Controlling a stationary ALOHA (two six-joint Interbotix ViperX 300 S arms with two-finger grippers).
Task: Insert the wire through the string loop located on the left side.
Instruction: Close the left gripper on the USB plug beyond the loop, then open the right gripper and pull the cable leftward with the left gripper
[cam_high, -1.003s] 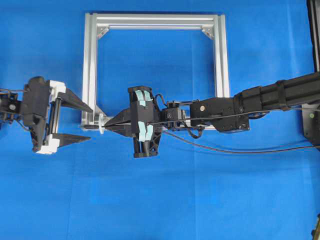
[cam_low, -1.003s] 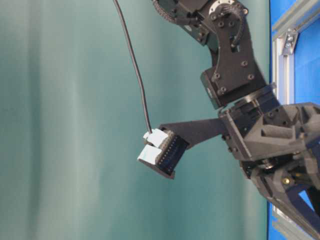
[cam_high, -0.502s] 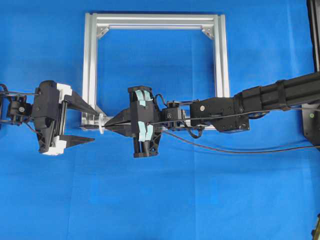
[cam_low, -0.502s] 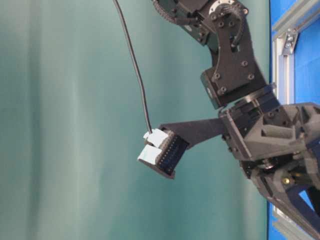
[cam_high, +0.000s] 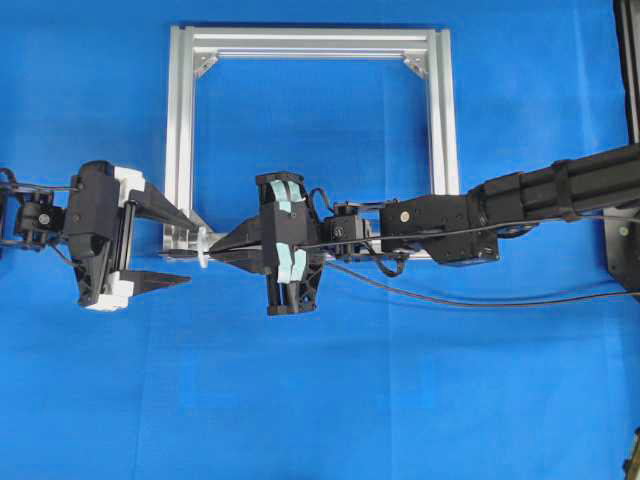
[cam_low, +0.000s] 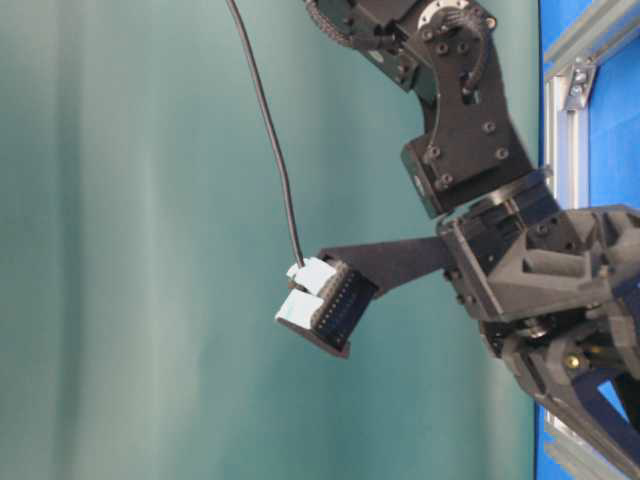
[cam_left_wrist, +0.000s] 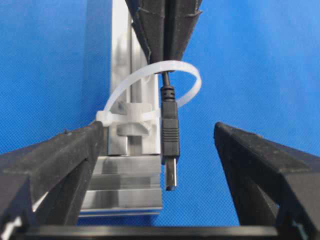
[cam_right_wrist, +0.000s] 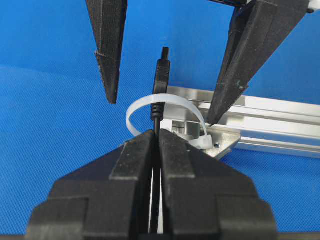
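Overhead: the left gripper (cam_high: 165, 247), spread wide, is seen nearer the frame (cam_high: 180, 130) than a second ago. Left wrist: the wire (cam_left_wrist: 169, 130), its ribbed plug passed through the glossy white string loop (cam_left_wrist: 187, 75). Right wrist: the right gripper (cam_right_wrist: 156, 137) is pinched on the wire.

One silver frame (cam_high: 180, 140), one white loop (cam_left_wrist: 150, 80), one black wire (cam_left_wrist: 169, 130) with one plug, two grippers, left (cam_high: 170, 247) and right (cam_high: 215, 247), one blue cloth (cam_high: 400, 400)
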